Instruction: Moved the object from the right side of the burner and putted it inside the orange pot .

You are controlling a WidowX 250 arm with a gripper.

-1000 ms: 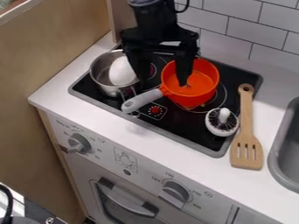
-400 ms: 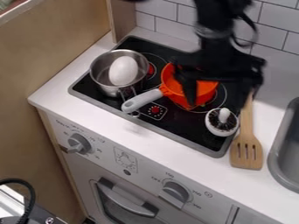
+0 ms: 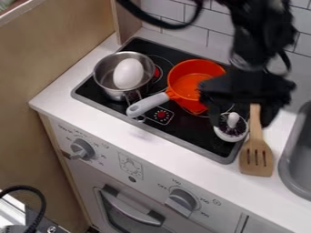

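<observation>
1. The gripper (image 3: 243, 120) has swung right, from over the orange pot to above the white knobbed brush; its fingers are spread, released, with nothing held.
2. The white knobbed brush (image 3: 231, 132) hasn't budged: it sits upright on the stovetop (image 3: 182, 137), at the burner's right, its knob showing between the fingers. I'd judge the approach nearly done, with lowering and closing next.
3. Just beside it lies the wooden spatula (image 3: 256, 156) (a likely snag for the farther finger).
4. The orange pot (image 3: 193, 68) has stayed put, its opening now less covered by the arm; the brush still has to go in.
</observation>
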